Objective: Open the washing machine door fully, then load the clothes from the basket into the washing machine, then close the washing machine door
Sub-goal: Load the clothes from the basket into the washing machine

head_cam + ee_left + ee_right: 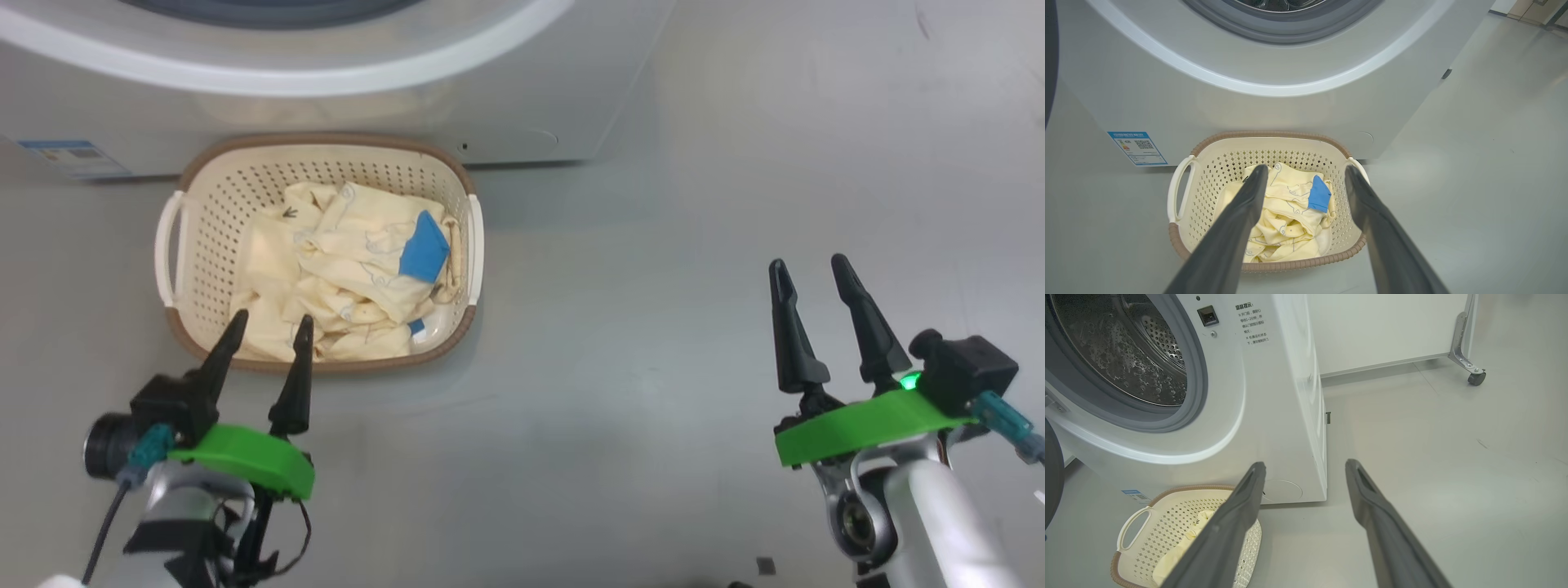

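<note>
The cream basket (204, 212) with its brown rim stands on the floor against the front of the white washing machine (343, 106). Pale yellow clothes (343, 269) with a blue patch lie in it. My left gripper (272, 318) is open, its tips over the basket's near rim, holding nothing. In the left wrist view the left gripper (1305, 171) points at the clothes (1286, 212) in the basket (1269, 134). My right gripper (808, 263) is open over bare floor to the right. The steel drum (1126, 347) stands uncovered; a dark edge of the washing machine door (1052, 469) shows at the left.
A blue-white label sticker (1137, 148) is on the machine's lower left front. Grey floor (653, 286) spreads to the right of the basket. A white panel on a caster (1476, 377) stands behind the machine to the right.
</note>
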